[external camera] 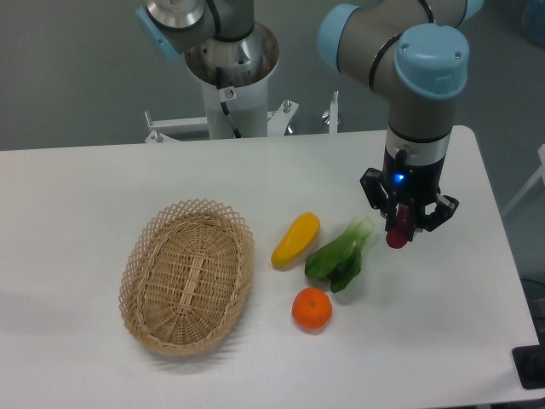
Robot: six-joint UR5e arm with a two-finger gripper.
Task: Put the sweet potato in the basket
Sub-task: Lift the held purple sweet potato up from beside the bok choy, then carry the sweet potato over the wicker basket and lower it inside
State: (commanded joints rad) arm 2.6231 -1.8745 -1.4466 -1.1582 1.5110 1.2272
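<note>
From the fixed camera, the arm reaches out over the right side of the white table [77, 196], its wrist pointing straight down. The gripper [402, 228] is clenched around the sweet potato [398, 230], a small reddish-purple piece hanging upright between the fingers; only its lower end shows clearly below them. It looks to be raised off the tabletop, though I cannot tell by how much. A blue light glows on the wrist just above the gripper.

Just to the left of the held sweet potato lies a leafy green vegetable [339, 257], pale stalks pointing up toward the gripper and dark leaves spreading down and left. Beside it, further left, a yellow squash [295, 239] lies at a slant, its lower end close to the leaves. Below the two of them sits a round orange fruit [312, 308], near the leaf tips.

The wicker basket [146, 317] sits on the left half of the table, oval, with a looped lacy rim, well apart from the gripper. The squash lies just beside its right edge.
</note>
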